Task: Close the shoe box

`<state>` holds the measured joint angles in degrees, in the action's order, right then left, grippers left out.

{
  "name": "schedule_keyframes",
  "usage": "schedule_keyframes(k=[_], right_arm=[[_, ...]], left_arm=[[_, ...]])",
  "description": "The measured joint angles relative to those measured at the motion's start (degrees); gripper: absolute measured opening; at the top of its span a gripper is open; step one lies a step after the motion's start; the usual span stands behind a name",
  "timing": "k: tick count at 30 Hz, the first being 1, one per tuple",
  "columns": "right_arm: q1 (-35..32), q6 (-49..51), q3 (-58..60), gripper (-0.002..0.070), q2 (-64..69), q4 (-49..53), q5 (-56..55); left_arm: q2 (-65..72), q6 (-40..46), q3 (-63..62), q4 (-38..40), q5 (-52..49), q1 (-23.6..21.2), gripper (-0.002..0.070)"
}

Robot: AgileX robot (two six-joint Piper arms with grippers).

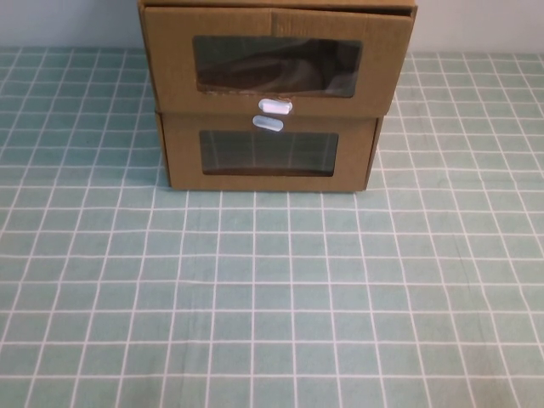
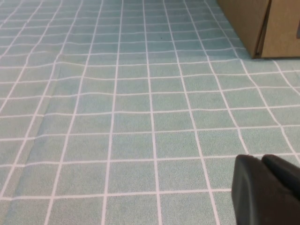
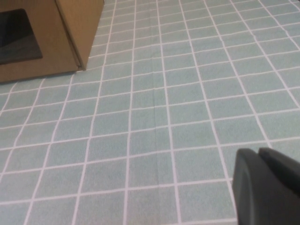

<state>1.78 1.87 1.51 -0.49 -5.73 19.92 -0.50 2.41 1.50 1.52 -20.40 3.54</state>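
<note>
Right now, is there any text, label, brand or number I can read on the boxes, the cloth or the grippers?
None readable on anything.
Shoe box, top of the stack: bare cardboard, blank white pull tab.
Lower box: blank tab too.
Checked cloth: only grid lines.
Left gripper and right gripper, low over the cloth: unmarked.

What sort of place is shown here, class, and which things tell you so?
Probably a robot test bench: stacked cardboard boxes on a green checked cloth; left gripper and right gripper hang low over it.

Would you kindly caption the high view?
Upper shoe box protrudes above the lower box on checked cloth; neither gripper visible.
</note>
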Motion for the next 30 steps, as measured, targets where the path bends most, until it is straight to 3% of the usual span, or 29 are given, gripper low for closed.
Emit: schedule_keyframes(k=[30], right_arm=[[0.00,0.00,0.00,-0.0011,-0.03,-0.02,0.00]], left_arm=[[-0.12,-0.73,0.00,-0.10,-0.38,-0.23,-0.0005]])
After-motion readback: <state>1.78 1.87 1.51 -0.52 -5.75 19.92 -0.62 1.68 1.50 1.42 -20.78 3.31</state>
